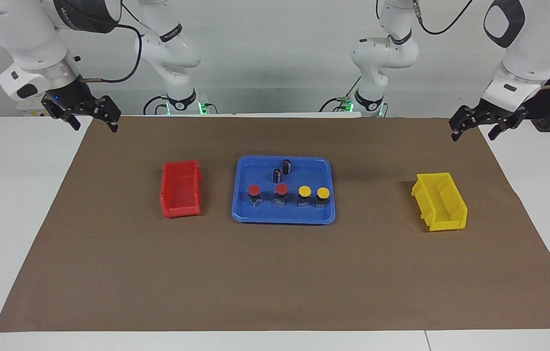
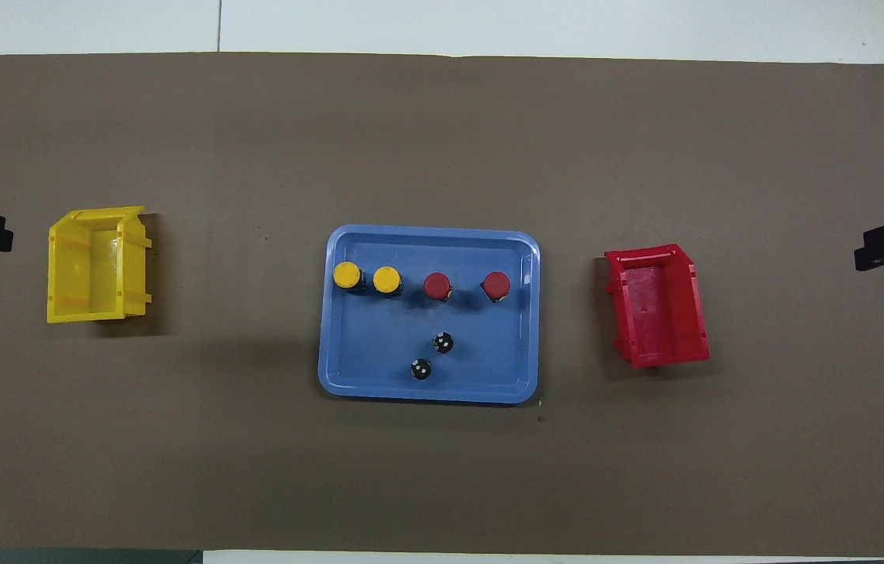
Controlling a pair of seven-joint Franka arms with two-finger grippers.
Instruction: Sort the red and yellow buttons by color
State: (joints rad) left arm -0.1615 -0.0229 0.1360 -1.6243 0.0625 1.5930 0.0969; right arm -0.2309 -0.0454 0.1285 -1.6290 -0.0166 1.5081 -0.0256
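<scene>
Two red buttons [image 1: 254, 190] [image 1: 281, 189] and two yellow buttons [image 1: 304, 191] [image 1: 323, 193] stand in a row in the blue tray [image 1: 282, 219], on the part of it farther from the robots. The overhead view shows the yellow ones [image 2: 346, 275] [image 2: 386, 280] toward the left arm's end and the red ones [image 2: 437, 285] [image 2: 496, 285] toward the right arm's end. My right gripper [image 1: 94, 124] hangs open over the mat's edge at its own end. My left gripper [image 1: 473, 135] hangs open over the mat's edge at its end. Neither holds anything.
Two small dark cylinders [image 1: 286, 166] [image 1: 277, 175] stand in the tray, nearer the robots than the buttons. A red bin [image 1: 181, 190] sits beside the tray toward the right arm's end, a yellow bin [image 1: 441, 200] toward the left arm's end. A brown mat [image 1: 275, 273] covers the table.
</scene>
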